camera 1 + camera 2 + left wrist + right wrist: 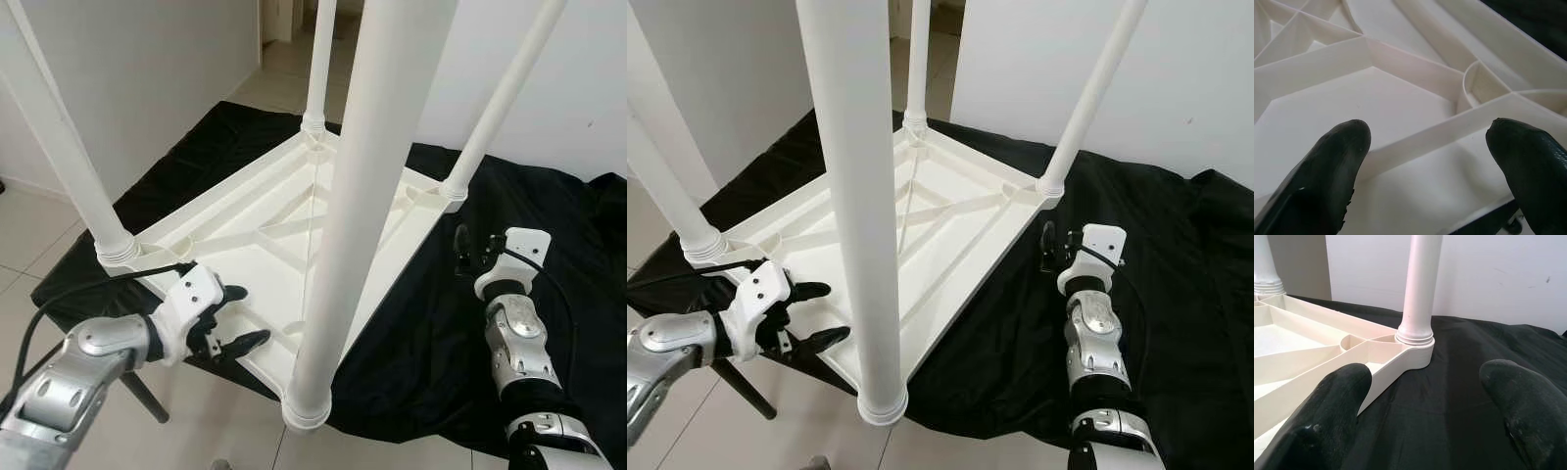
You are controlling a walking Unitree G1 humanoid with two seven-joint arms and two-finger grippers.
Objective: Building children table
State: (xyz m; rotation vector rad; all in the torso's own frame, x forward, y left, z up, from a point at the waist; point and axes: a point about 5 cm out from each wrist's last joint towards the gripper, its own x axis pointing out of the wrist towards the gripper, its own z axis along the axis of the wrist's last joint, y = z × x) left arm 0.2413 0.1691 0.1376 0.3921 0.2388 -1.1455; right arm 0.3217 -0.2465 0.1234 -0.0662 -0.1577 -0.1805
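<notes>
Upturned tabletop point(265, 245) on black cloth point(431, 323), all four legs point(358, 196) seemingly seated (sockets partly hidden). Left gripper point(235, 318) spread, empty, at near edge; right gripper point(470, 250) spread, empty, beside right corner. Flipping left.

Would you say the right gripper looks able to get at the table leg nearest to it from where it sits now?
Probably yes: the right gripper is open beside the table's edge, with bare black cloth between its fingers and that table leg.

Four upright legs point(353, 196) around tabletop point(265, 235)
</notes>
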